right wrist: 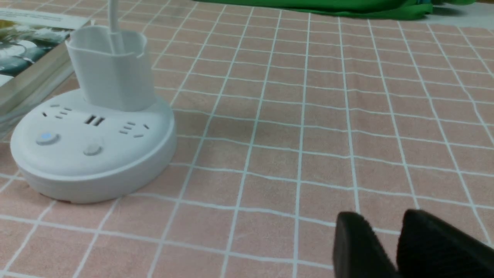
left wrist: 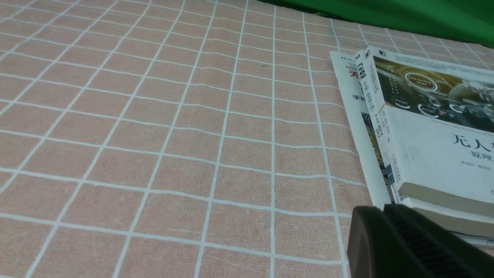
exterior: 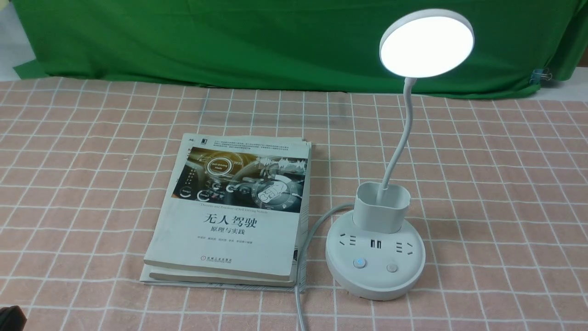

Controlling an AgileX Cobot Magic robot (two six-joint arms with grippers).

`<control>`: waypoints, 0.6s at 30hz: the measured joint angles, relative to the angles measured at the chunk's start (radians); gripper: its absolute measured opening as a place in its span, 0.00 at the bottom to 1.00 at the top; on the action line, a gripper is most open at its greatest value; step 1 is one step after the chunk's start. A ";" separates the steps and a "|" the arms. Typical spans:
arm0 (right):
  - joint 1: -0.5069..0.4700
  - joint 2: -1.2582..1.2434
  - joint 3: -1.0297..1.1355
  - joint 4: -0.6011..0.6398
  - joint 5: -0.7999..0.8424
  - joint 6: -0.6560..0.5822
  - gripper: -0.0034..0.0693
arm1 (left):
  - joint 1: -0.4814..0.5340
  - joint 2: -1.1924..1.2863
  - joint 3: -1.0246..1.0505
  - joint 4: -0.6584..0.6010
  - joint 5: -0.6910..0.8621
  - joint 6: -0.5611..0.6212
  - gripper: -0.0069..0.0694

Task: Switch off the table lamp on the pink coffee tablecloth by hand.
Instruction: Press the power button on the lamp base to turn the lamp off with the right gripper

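Item: table lamp (exterior: 375,257), lit, on the pink tablecloth (exterior: 505,184), right of centre toward the near edge. Its buttons face the near edge, likely for easy reach; the left button (exterior: 359,263) glows blue. Its cord (exterior: 301,294) runs off the near edge.
Item: books (exterior: 229,216), stacked just left of the base.
Item: right gripper (right wrist: 397,227), low near the near edge, fingers part open, empty; suited to pressing.
Item: left gripper (left wrist: 384,212), beside the books; fingers together, empty.

Stacked books (exterior: 234,216), green backdrop (exterior: 206,41)
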 joint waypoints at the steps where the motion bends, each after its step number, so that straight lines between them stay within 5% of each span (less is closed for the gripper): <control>1: 0.000 0.000 0.000 0.001 -0.015 0.011 0.38 | 0.000 0.000 0.000 0.000 0.000 0.000 0.10; 10: 0.000 0.000 0.000 0.060 -0.209 0.399 0.38 | 0.000 0.000 0.000 0.000 0.000 0.000 0.10; 18: 0.000 0.000 0.000 0.061 -0.367 0.442 0.37 | 0.000 0.000 0.000 0.000 0.000 0.000 0.10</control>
